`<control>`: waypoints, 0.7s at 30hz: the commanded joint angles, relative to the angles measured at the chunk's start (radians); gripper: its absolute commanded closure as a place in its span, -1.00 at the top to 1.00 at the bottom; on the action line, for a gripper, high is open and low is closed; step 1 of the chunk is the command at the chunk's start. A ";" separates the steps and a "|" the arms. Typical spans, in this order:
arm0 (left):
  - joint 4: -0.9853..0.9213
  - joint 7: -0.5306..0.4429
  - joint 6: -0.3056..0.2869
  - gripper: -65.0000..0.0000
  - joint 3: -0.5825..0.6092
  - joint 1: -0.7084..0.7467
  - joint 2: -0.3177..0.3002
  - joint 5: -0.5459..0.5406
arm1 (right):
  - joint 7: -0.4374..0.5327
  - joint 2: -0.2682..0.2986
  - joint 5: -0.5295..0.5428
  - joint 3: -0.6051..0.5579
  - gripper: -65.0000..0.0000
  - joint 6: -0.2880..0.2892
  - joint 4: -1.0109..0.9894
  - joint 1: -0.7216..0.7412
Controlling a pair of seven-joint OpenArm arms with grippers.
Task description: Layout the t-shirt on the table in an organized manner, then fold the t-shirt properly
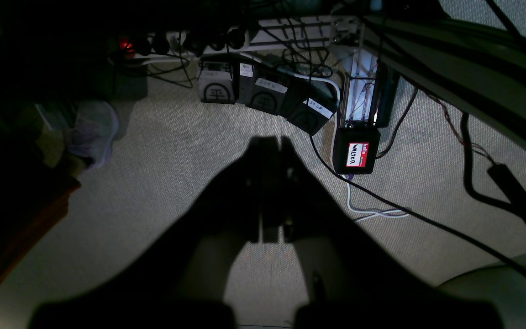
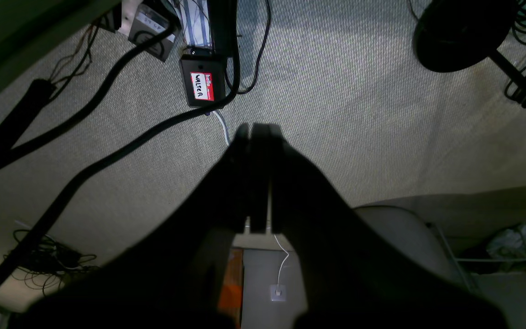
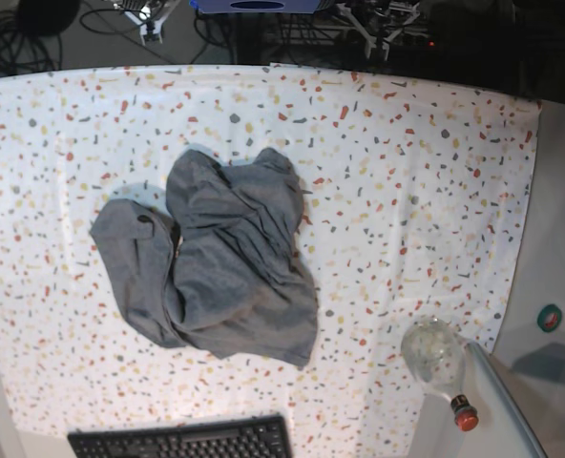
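The heather-grey t-shirt (image 3: pixel 216 258) lies crumpled and bunched in the middle of the speckled white table (image 3: pixel 426 172) in the base view. Both arms show in the base view. My left gripper (image 1: pixel 270 140) is shut and empty in the left wrist view, hanging over carpeted floor, away from the shirt. My right gripper (image 2: pixel 258 127) is also shut and empty in the right wrist view, over the same floor. The t-shirt and table are out of view in both wrist views.
A black keyboard (image 3: pixel 182 441) lies at the table's front edge. A clear bottle (image 3: pixel 435 355) with a red cap lies at the front right corner. A plain grey side surface (image 3: pixel 561 258) borders the right. Cables and a black box labelled "Walter" (image 1: pixel 356 154) lie on the floor.
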 commanded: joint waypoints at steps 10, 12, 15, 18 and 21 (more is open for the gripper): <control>0.000 -0.003 0.005 -1.00 -0.001 0.004 -0.003 0.000 | 0.007 0.002 -0.002 -0.004 -1.00 -0.006 0.005 -0.003; 0.000 -0.003 0.005 -1.00 -0.001 0.004 -0.003 0.000 | 0.007 0.002 -0.002 -0.004 -1.00 -0.006 0.005 0.002; -0.001 -0.003 0.005 -1.00 -0.001 0.004 -0.003 0.000 | 0.007 0.014 -0.002 -0.004 -1.00 -0.006 0.005 0.003; -0.001 -0.003 0.005 -1.00 -0.001 0.013 -0.014 0.000 | 0.007 0.016 -0.002 -0.004 -1.00 -0.006 0.005 0.002; -0.001 -0.003 0.005 -1.00 -0.001 0.016 -0.020 0.000 | 0.007 0.020 -0.002 -0.002 -1.00 -0.006 0.005 0.002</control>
